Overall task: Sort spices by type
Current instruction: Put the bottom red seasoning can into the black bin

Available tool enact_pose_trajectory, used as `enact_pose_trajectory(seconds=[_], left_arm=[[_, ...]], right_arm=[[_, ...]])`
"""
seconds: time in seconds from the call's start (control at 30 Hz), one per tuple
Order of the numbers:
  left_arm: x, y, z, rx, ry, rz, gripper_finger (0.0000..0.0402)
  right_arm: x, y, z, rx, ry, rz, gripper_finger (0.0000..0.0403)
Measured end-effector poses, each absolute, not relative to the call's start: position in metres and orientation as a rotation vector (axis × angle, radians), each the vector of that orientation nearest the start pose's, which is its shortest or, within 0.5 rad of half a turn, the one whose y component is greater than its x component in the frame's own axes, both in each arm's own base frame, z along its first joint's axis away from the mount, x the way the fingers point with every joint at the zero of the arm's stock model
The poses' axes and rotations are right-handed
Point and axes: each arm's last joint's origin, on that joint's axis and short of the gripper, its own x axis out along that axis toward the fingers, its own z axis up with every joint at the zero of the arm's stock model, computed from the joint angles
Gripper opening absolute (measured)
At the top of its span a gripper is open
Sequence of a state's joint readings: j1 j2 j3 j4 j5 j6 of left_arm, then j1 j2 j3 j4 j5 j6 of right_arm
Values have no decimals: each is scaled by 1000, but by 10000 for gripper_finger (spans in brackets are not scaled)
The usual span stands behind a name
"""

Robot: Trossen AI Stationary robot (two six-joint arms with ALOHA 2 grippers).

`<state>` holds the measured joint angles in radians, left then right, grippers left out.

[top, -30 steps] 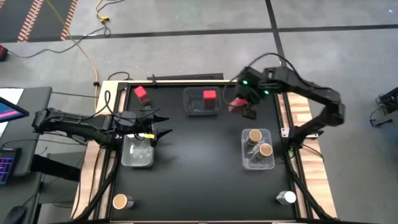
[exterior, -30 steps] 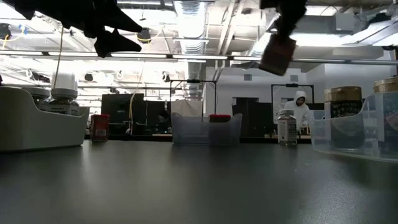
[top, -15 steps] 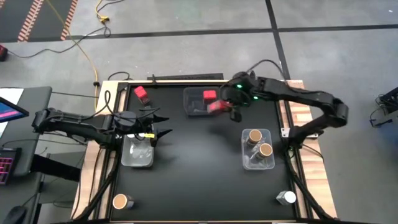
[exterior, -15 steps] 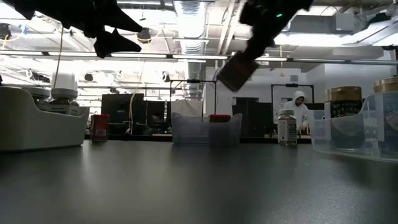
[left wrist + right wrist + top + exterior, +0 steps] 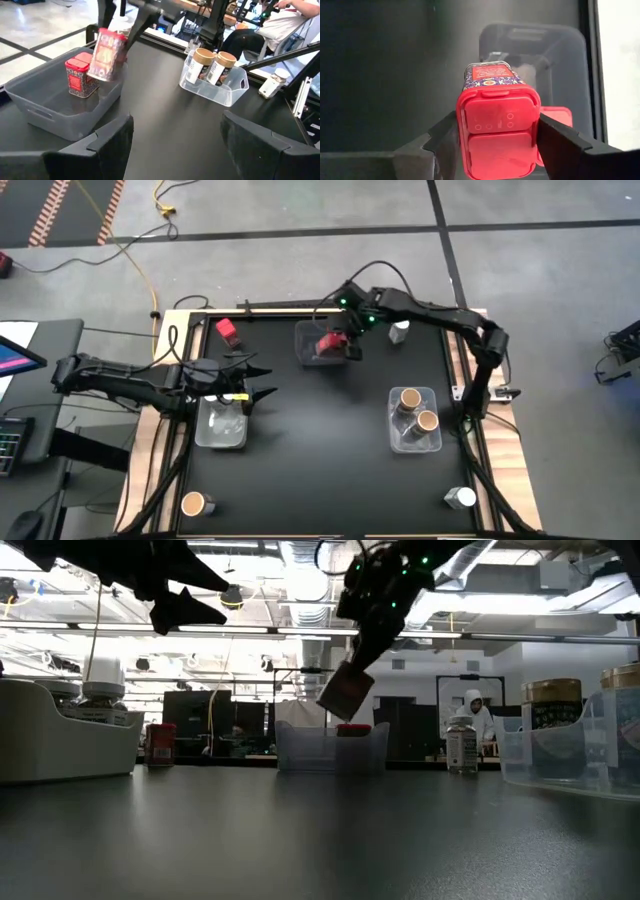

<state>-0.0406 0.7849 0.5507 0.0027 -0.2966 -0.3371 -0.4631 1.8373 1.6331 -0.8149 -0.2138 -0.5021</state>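
Observation:
My right gripper (image 5: 343,345) is shut on a red square-topped spice tin (image 5: 328,343), held over the clear bin (image 5: 310,358) at the table's far middle. A second red tin (image 5: 80,76) stands upright on that bin's floor. In the low view the held tin (image 5: 345,692) hangs tilted above the bin (image 5: 330,748). My left gripper (image 5: 268,380) waits open above the left bin (image 5: 221,425), which holds a white-capped jar (image 5: 103,690). My right gripper pinches the red tin between its two fingers, on two opposite sides at the lid end (image 5: 461,125). The fingers (image 5: 440,142) come slanting down from above and from the table's right. The tin hangs tilted, bottom end lowest, lifted clear above the bin.
Another red tin (image 5: 227,331) stands on the table at the far left, a white-capped jar (image 5: 399,332) at the far right. The right bin (image 5: 413,442) holds two tan-lidded jars. A tan-lidded jar (image 5: 194,503) stands near left, a white-capped one (image 5: 461,498) near right.
My right gripper has carried the red tin toward the table's left edge and downward, from beside the far bin to above it, rolling and tipping as it went. The tin stays in the hold, now tilted more steeply. The white-capped jar at the far right has come into view.

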Motion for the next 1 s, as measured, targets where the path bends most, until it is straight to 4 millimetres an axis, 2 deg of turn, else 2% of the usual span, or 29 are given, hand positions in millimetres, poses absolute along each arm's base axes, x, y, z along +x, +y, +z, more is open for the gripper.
enact_pose_trajectory(seconds=[0.33, 0.5, 0.73, 1.0], left_arm=[[178, 2, 268, -289, 200, 314, 284], [178, 2, 268, -287, 198, 328, 284], [178, 3, 268, -284, 195, 344, 284], [178, 3, 268, -270, 193, 364, 284]], right_arm=[[359, -178, 249, -81, 1129, 50, 249], [356, -181, 253, -88, 1127, 34, 249], [347, -184, 247, -65, 1205, 28, 249], [352, -183, 240, -90, 1224, 22, 249]])
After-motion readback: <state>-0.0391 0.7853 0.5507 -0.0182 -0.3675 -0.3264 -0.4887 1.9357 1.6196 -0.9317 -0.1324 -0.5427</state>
